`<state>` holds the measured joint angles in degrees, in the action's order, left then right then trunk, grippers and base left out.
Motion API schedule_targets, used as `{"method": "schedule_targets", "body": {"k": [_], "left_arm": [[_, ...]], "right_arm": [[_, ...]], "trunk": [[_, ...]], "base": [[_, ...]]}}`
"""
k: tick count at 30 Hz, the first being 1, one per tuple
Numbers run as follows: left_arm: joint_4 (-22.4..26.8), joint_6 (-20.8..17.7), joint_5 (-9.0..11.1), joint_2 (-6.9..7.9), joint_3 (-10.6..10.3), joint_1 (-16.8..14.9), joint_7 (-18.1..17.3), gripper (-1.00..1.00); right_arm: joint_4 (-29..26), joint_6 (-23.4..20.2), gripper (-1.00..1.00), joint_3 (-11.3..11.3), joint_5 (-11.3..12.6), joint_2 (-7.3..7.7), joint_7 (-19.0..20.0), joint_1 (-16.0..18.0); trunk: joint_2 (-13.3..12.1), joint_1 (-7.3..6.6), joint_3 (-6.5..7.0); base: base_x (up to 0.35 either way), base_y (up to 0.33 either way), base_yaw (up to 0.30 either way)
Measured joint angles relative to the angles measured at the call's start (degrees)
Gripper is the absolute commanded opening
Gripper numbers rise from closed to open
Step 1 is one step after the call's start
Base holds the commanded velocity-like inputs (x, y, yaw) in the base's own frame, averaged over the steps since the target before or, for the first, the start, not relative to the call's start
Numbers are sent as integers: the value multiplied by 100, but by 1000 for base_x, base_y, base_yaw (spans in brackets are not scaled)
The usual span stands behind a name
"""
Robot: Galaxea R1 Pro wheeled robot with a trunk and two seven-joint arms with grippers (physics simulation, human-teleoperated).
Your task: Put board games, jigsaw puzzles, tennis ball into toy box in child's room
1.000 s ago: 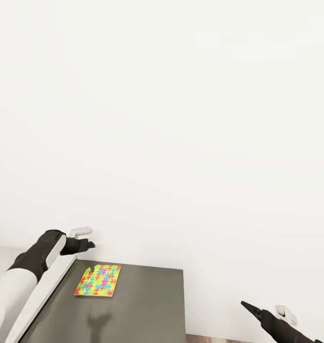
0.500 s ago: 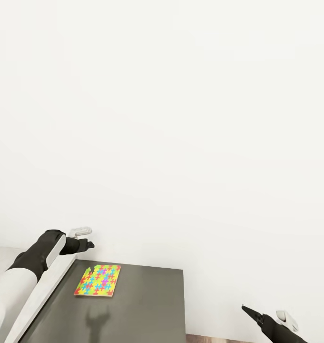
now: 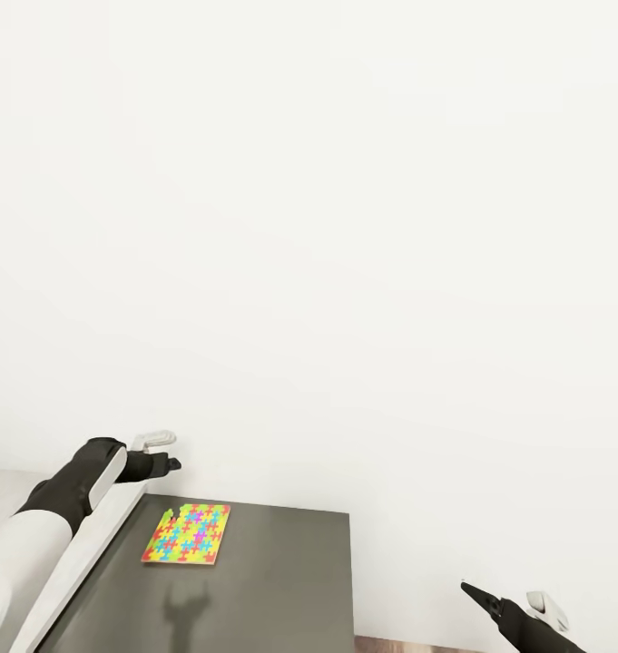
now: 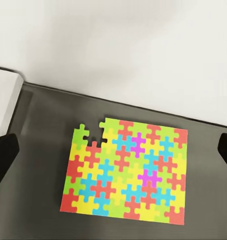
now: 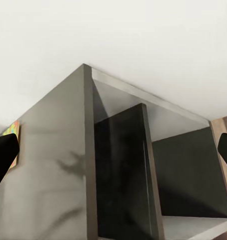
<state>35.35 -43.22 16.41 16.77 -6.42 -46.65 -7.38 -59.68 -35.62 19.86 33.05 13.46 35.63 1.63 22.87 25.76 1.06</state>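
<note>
The dark-grey cabinet section (image 3: 245, 580) of the table takes up the lower left of the head view, under a wide blank wall (image 3: 345, 227). One jigsaw puzzle (image 3: 187, 533) lies flat on it near the wall, and the left gripper (image 3: 171, 464) hangs above and just behind it. The fingers are spread wide, as the dark tips at both edges of the left wrist view show.

A slip is likely if a thin flat box is pinched from straight above, since little edge is offered to the fingers.

The cabinet's open compartments (image 5: 143, 175) are revealed by the right wrist view alone, while the puzzle's notched corner (image 4: 93, 131) is made plain by the left wrist view. The right gripper (image 3: 467, 589) sits off the cabinet's edge, its fingers apart and holding nothing.
</note>
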Motion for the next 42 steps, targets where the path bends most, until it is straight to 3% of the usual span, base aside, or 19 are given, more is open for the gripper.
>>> {"method": "schedule_targets", "body": {"k": [13,42], "left_arm": [[-348,421,-28,-10,22,0,-3,100],[-386,495,-42,7,11,4,-12,100]], "right_arm": [[23,0,100,8,4,0,-9,2],[246,257,100,9,5,9,0,-1]], "trunk": [[-1,0,-91],[-10,-1,-352]], "base": [[0,0,0],[0,0,0]]}}
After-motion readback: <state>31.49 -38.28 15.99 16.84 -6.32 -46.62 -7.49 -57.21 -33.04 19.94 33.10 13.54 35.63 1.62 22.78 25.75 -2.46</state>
